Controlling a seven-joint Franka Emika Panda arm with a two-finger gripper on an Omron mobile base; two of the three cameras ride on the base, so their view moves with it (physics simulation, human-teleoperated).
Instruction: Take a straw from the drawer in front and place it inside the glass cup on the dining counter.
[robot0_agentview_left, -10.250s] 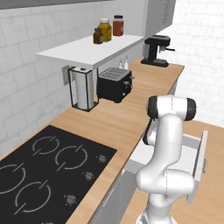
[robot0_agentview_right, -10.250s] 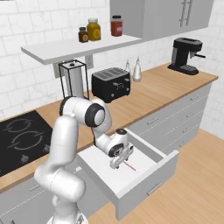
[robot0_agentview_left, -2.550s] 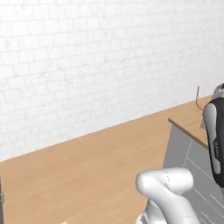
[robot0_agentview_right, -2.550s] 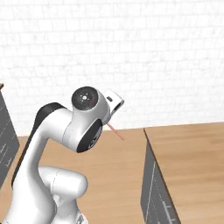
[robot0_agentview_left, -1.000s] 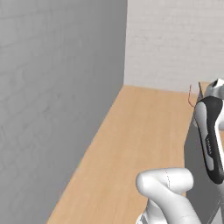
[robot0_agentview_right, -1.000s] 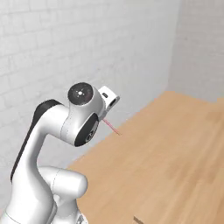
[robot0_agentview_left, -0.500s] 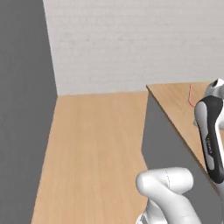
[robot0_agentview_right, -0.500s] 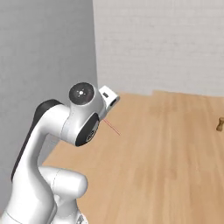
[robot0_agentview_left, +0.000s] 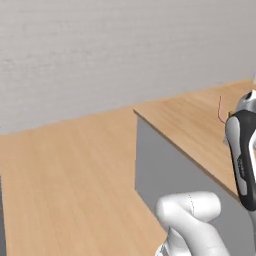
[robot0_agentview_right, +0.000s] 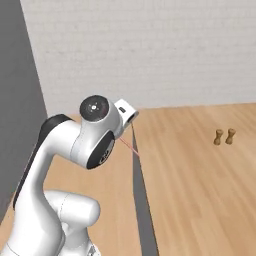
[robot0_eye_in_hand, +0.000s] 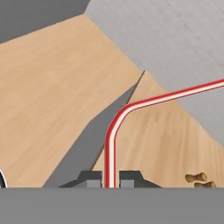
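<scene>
Carry step: gripper (robot0_eye_in_hand: 110, 178) clamped on straw (robot0_eye_in_hand: 114, 131), bend toward 2 o'clock. Dining counter (robot0_agentview_right: 200, 180) ahead. Next, prob.: locate glass cup, lower straw in.

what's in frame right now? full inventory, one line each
straw: 1, red-pink with a white stripe, bent top, held between the fingertips in the hand view
dining counter: 1, light wood top with grey side panels, ahead and to the right of the base
small wooden pieces: 2, brown, standing side by side on the counter top towards the far right; too small to tell what they are
floor: light wood, left of the counter
back wall: white brick, behind the counter
side wall: dark grey, far left of the right base view
arm: 1, white with dark joints, folded up near the base
tool: 1, dark fingertips, shut on the straw
</scene>
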